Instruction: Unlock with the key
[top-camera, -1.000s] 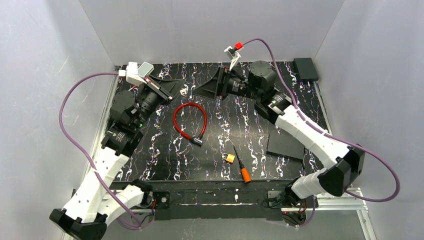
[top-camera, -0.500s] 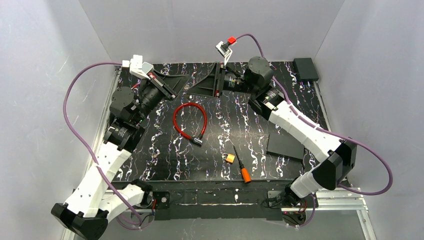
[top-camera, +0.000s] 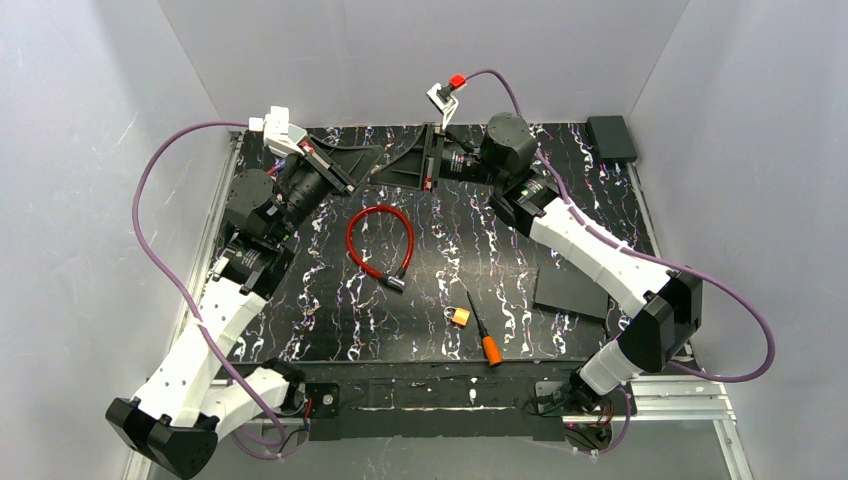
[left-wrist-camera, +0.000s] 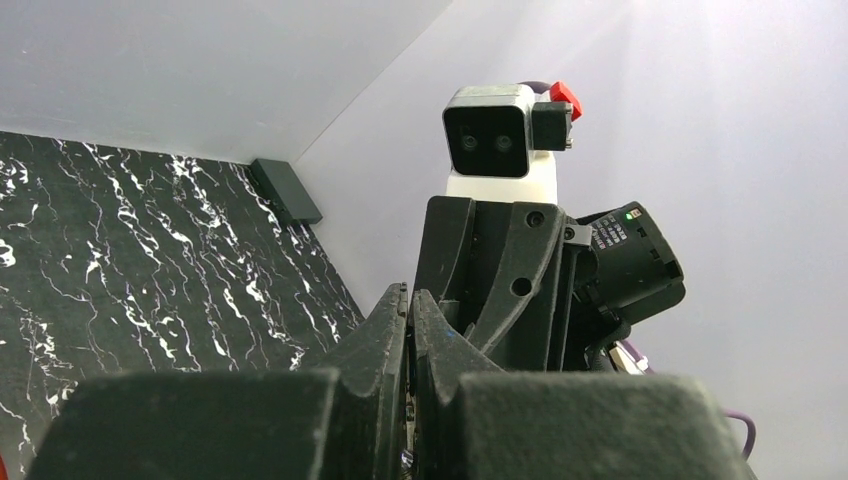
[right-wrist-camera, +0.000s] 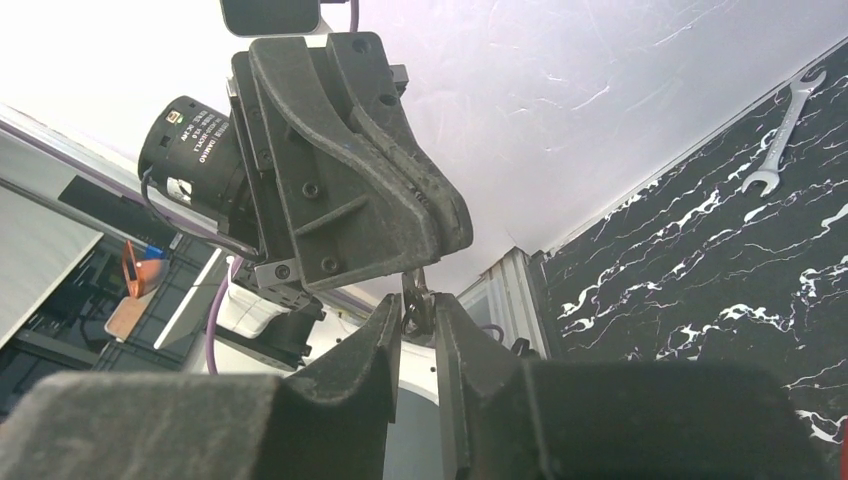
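Both arms are raised over the back of the table, and their fingertips meet there. My left gripper (top-camera: 376, 153) (left-wrist-camera: 411, 295) is shut on the small silvery key (right-wrist-camera: 414, 290), which hangs below its fingertips in the right wrist view. My right gripper (top-camera: 380, 178) (right-wrist-camera: 417, 305) has its jaws drawn in around that key, one pad on each side of it. The key is too small to make out in the top view. The little brass padlock (top-camera: 459, 316) lies on the table near the front, far from both grippers.
An orange-handled screwdriver (top-camera: 483, 335) lies beside the padlock. A red cable lock (top-camera: 378, 240) loops at mid-table. A flat black plate (top-camera: 570, 290) sits right, a black box (top-camera: 611, 137) at the back right corner. A wrench (right-wrist-camera: 790, 125) lies by the wall.
The right gripper has shifted slightly left at the left gripper's tips and narrowed its jaws around the key. The left arm rose slightly and stayed shut.
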